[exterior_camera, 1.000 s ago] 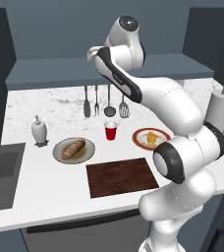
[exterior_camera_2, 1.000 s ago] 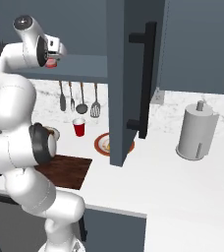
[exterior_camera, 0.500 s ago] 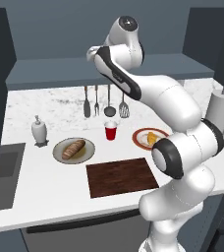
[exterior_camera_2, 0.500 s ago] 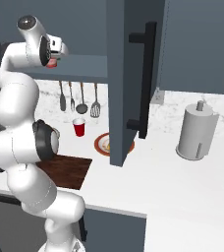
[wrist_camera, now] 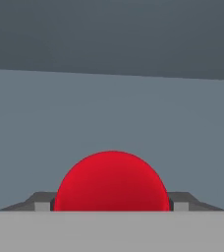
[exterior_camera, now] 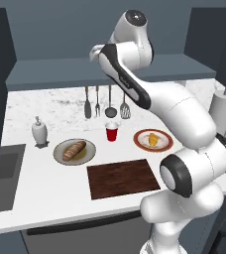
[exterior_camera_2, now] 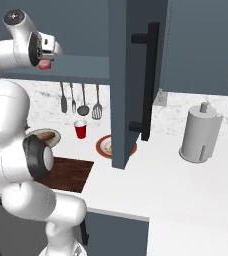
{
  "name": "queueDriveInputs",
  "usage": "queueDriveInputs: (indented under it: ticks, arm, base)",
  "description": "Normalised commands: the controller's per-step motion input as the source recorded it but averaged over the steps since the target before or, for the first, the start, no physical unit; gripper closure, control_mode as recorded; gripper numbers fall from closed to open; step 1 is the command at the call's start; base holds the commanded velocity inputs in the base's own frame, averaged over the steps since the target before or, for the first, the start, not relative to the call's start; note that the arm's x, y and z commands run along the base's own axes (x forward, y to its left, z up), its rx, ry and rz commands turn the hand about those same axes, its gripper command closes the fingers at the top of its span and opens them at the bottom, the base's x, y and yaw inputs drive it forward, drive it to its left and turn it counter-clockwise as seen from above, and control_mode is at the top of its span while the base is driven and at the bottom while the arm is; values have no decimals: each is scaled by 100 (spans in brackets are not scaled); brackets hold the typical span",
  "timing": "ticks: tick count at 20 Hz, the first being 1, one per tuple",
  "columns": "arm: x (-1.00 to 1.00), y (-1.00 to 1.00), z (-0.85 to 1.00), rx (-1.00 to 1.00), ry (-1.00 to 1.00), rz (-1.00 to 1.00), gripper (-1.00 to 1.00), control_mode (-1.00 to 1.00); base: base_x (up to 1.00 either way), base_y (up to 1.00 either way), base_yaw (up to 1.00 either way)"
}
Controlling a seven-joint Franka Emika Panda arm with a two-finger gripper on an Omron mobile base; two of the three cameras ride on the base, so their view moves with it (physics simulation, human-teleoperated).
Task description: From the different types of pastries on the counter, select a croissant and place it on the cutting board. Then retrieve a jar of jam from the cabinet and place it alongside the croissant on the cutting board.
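The gripper (exterior_camera_2: 45, 56) is seen raised at the level of the cabinet (exterior_camera: 110, 74) shelf ledge, at about 10 o'clock in the right base view. A red object, taken to be the jar of jam (wrist_camera: 112, 181), is seen between the fingers (wrist_camera: 42, 202) in the hand view, with a dark tip against each side of it; the jaws appear clamped on it, though the contact itself is largely hidden at the lower edge. In the right base view the same red shape (exterior_camera_2: 45, 63) is seen just beneath the hand.

On the counter (exterior_camera: 45, 183) the cutting board (exterior_camera: 123, 178) is found lying flat at about 6 o'clock in the left base view, with nothing on it. The croissant (exterior_camera: 154, 139) is noted on its round orange-rimmed plate (exterior_camera: 140, 141), at 2 o'clock from the board and apart from it. The brown loaf (exterior_camera: 75, 150) is noted on a grey plate (exterior_camera: 60, 155) at 10 o'clock from the board. A red cup (exterior_camera: 112, 132) is found standing between the two plates, below a row of hanging utensils (exterior_camera: 105, 101). A paper towel roll (exterior_camera_2: 200, 133) is seen upright at 3 o'clock in the right base view.
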Motion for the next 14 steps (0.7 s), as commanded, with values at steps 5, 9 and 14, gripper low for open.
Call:
queueDriveInputs:
  ticks: [5, 9, 14]
  arm:
    - [-100, -23, 5, 0, 0, 0, 100, -100]
    - [-100, -21, 0, 0, 0, 0, 100, -100]
    - [-100, -25, 7, 1, 0, 0, 100, -100]
  base:
    - [0, 0, 0]
    - [0, 0, 0]
    - [0, 0, 0]
